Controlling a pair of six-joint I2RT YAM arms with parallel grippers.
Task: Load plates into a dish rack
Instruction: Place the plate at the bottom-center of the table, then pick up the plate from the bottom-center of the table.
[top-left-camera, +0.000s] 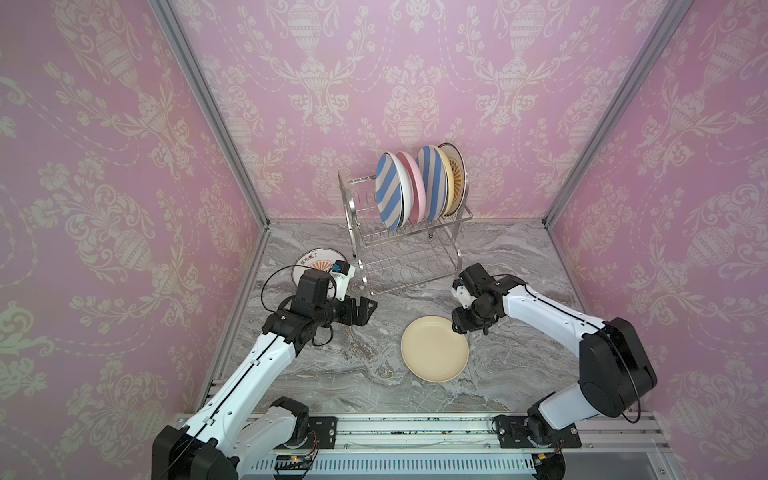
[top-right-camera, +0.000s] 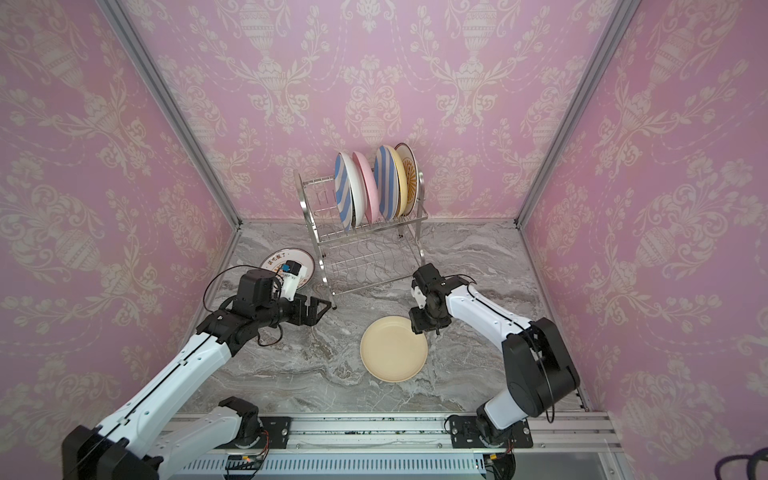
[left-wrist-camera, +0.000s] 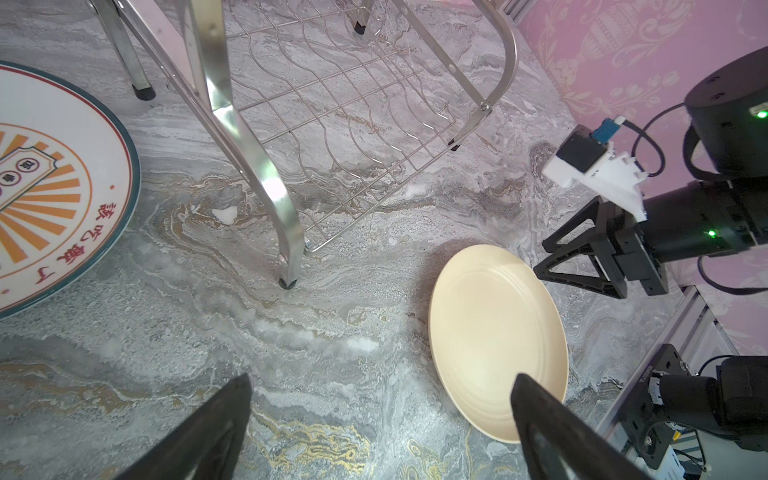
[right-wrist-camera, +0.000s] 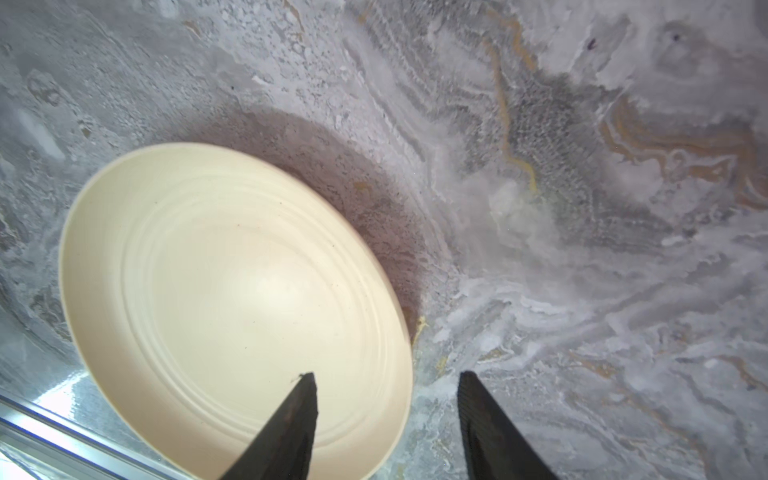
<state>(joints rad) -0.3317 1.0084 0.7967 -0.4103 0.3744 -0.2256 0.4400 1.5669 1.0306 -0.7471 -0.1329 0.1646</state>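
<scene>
The cream plate (right-wrist-camera: 232, 291) lies flat on the table (right-wrist-camera: 582, 249). Its edge sits between the spread jaws of the right gripper (right-wrist-camera: 386, 378), not pinched. The left gripper (left-wrist-camera: 380, 378) is wide apart and holds nothing, with the dish rack (left-wrist-camera: 249, 166) just ahead of its jaws.

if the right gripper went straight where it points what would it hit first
Likely the cream plate rim: the right gripper straddles it, one finger over the plate, one over the table; height unclear.

free: dish rack (top-left-camera: 409, 262) left slots, lower shelf | blocked: right slots, plates (top-left-camera: 388, 191) standing
</scene>
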